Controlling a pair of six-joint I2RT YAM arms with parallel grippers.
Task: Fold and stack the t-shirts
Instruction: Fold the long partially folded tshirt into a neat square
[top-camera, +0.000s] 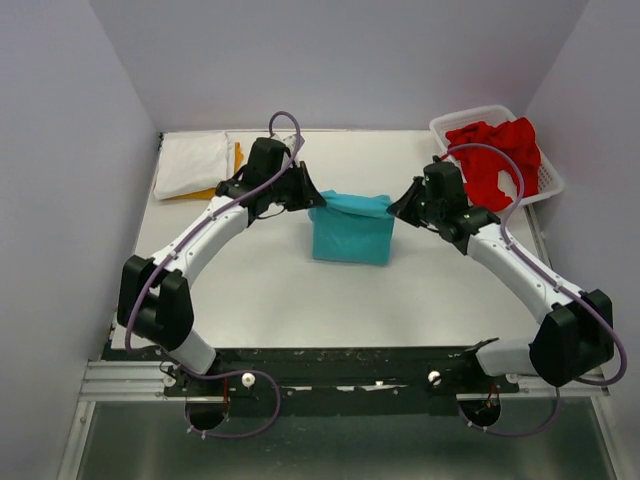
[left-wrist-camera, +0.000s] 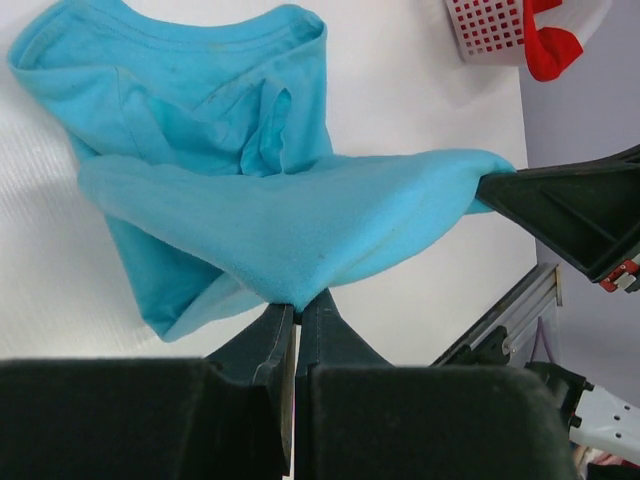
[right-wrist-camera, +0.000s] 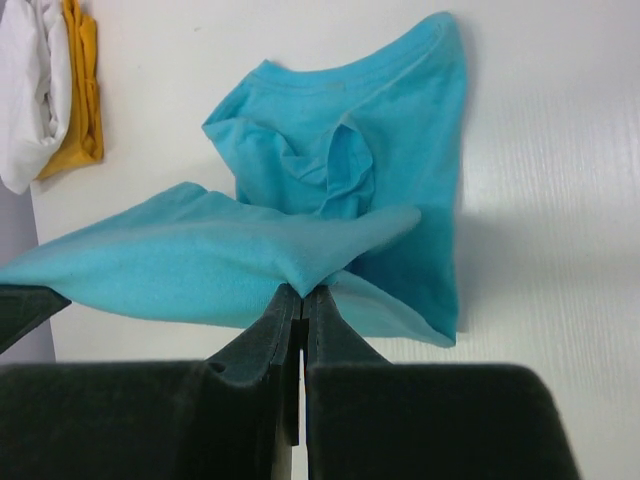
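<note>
Desk (top-camera: 300, 300): white; the two arms bend in from the near edge toward its middle.
Turquoise t-shirt (top-camera: 350, 238): in the middle of the desk, a little toward the far edge. Its collar part lies flat and its hem is lifted between the two grippers.
Basket (top-camera: 468, 114): at the far right corner, just behind the right arm, with red t-shirts (top-camera: 497, 155) heaped inside.
White t-shirt (top-camera: 190, 165): folded at the far left corner, behind the left arm.
Orange t-shirt (right-wrist-camera: 85, 100): under the white one, only its edge shows.
Left gripper (top-camera: 318, 200): clenched on the left end of the lifted turquoise fold.
Right gripper (top-camera: 392, 208): clenched on the right end of the same fold.
Wrist views only: the collar and a bunched sleeve lie under the stretched fold. From above the shirt looks like a plain rectangle.
</note>
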